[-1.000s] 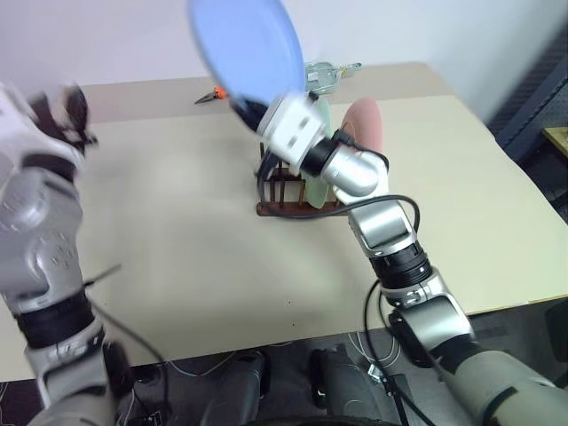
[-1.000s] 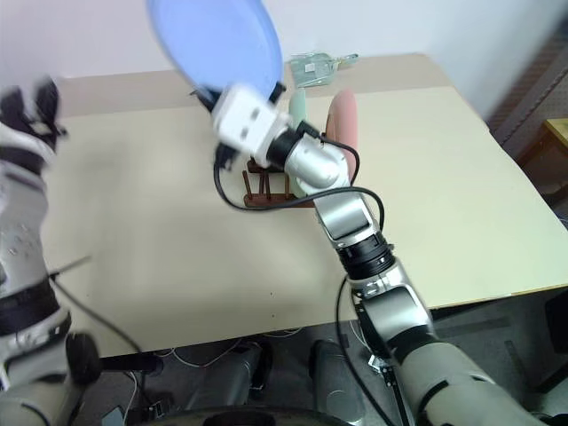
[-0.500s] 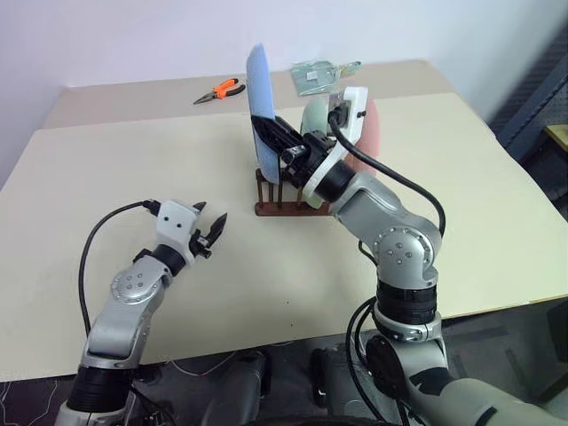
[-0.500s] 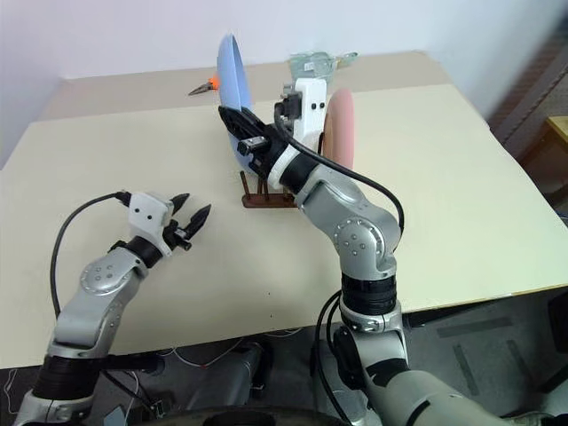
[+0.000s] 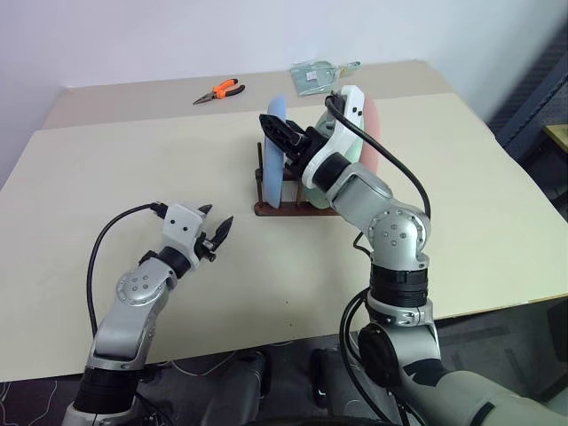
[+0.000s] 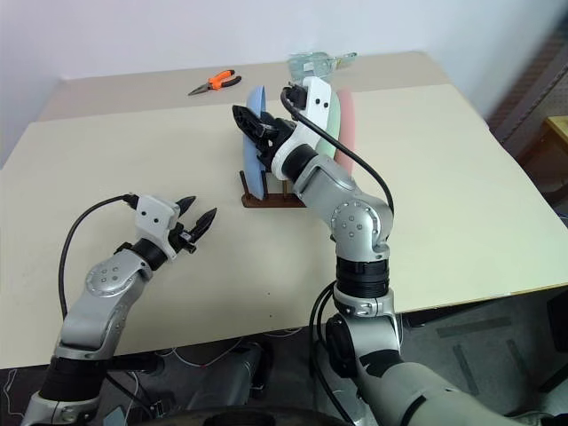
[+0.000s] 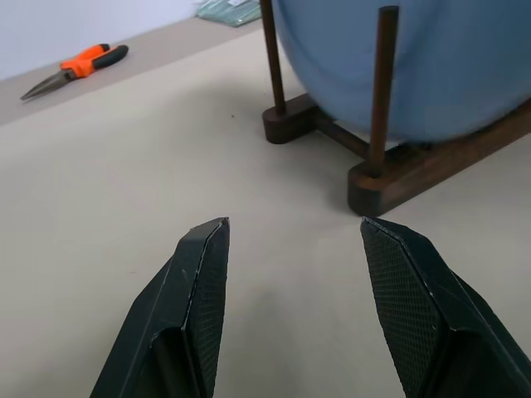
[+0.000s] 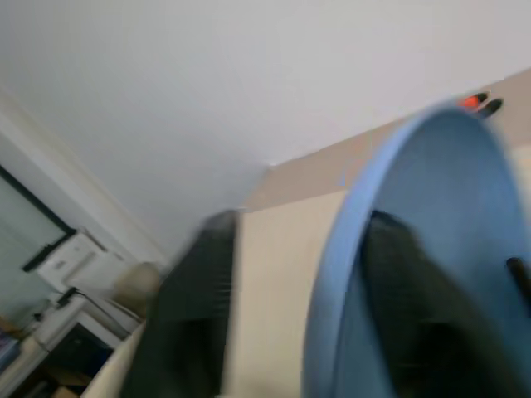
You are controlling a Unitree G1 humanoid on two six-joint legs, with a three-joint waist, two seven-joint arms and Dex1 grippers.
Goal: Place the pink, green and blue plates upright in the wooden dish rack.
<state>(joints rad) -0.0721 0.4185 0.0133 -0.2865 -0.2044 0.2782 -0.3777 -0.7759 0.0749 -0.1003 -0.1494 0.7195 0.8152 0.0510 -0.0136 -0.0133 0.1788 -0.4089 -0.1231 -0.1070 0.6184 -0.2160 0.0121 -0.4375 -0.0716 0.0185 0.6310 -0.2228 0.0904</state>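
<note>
Above the wooden dish rack (image 5: 282,207) I see my right gripper (image 5: 280,135) with its two fingers apart, one on each side of the blue plate's (image 5: 274,151) top edge, not squeezing it. That plate stands up in the rack. Green plate (image 6: 323,124) and pink plate (image 6: 345,126) stand to the right of it. My left gripper (image 5: 216,232) hangs over the table (image 5: 479,213), fingers apart, holding nothing. Orange pliers (image 5: 219,90) lie far back.

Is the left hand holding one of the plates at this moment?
No, the left hand is open and empty above the bare table, away from the blue plate standing in the wooden dish rack.
</note>
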